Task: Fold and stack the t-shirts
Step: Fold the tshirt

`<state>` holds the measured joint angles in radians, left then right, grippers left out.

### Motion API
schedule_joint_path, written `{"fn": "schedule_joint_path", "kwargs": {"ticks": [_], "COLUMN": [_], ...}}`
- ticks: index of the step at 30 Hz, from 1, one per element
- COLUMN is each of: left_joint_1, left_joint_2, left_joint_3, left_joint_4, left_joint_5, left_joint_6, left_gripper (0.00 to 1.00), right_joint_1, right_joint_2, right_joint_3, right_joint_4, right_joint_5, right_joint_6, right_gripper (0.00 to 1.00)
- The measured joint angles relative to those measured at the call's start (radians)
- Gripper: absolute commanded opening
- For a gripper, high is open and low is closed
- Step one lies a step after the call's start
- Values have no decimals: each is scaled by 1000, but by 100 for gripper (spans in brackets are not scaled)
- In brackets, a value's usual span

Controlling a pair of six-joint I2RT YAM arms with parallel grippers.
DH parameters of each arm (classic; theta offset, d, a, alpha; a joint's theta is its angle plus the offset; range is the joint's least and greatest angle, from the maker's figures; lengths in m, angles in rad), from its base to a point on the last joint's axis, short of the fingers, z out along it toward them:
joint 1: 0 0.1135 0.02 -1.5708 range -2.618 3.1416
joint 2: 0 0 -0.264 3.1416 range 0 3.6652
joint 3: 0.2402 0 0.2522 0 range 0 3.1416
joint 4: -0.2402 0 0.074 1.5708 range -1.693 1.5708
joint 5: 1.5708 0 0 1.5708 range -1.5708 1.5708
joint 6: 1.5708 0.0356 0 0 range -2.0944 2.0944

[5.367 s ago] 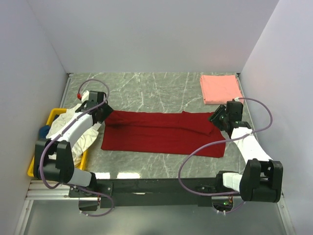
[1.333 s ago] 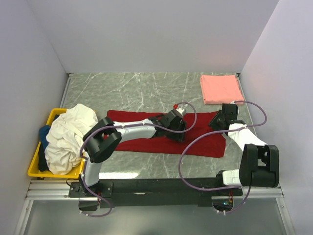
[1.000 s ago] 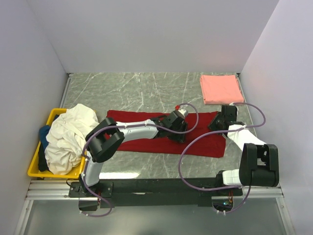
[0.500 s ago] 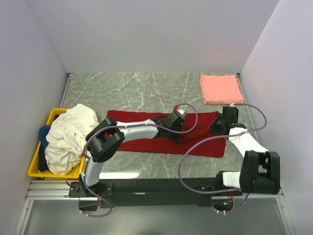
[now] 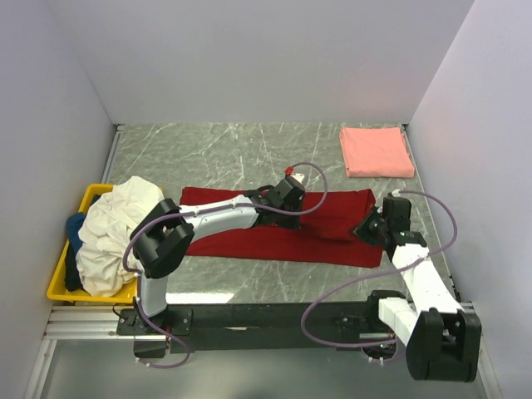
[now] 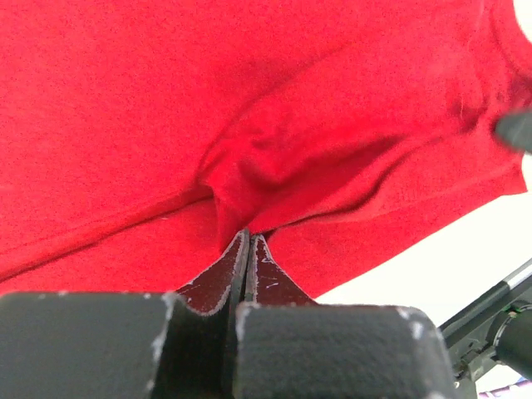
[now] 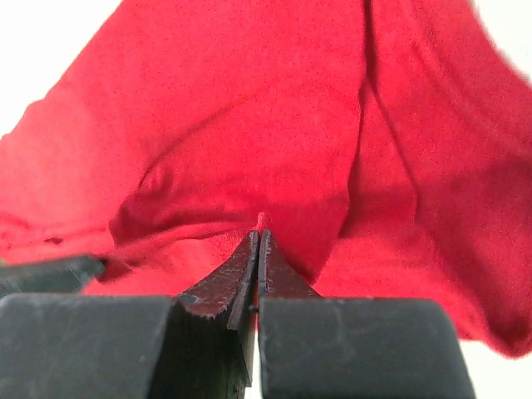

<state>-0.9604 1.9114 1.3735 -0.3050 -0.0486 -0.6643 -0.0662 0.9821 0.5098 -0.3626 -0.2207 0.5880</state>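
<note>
A dark red t-shirt (image 5: 241,237) lies as a long folded strip across the middle of the table. My left gripper (image 5: 298,204) is over its middle, shut on a pinched ridge of the red cloth (image 6: 166,100), which puckers up just ahead of the closed left gripper (image 6: 248,237). My right gripper (image 5: 364,228) is at the shirt's right end, shut on a fold of the cloth (image 7: 249,125), and the right gripper (image 7: 258,235) shows its jaws pressed together. The right part of the shirt is raised and wrinkled between the two grips. A folded salmon-pink t-shirt (image 5: 376,151) sits at the back right.
A yellow bin (image 5: 58,283) stands at the left edge, heaped with a crumpled cream-white shirt (image 5: 116,233) and a bit of a blue one (image 5: 75,223). Bare marble table (image 5: 233,154) lies behind the red shirt. Walls close in on the left, back and right.
Both grippers have shut on the dark red shirt. The right arm has drawn back toward the near edge, and the left gripper has moved far to the right, lifting and bunching the shirt's right part.
</note>
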Motion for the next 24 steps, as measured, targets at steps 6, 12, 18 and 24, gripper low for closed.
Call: {"fn": "schedule_joint_path", "kwargs": {"ticks": [6, 12, 18, 24], "left_joint_1": [21, 20, 41, 117], "left_joint_2": [-21, -24, -67, -135], "left_joint_3": [-11, -44, -94, -110], "left_joint_4": [-3, -7, -19, -22], "left_joint_5": [27, 63, 64, 60], "left_joint_6": [19, 29, 24, -5], "left_gripper": [12, 44, 43, 28], "right_joint_1": [0, 0, 2, 92], "right_joint_2": [-132, -197, -224, -193], "right_joint_3": [-49, -79, -70, -23], "right_joint_4": [-70, -125, -157, -145], "right_joint_5": [-37, -56, -56, -5], "right_joint_6": [29, 69, 76, 96], "right_gripper": [6, 39, 46, 46]}}
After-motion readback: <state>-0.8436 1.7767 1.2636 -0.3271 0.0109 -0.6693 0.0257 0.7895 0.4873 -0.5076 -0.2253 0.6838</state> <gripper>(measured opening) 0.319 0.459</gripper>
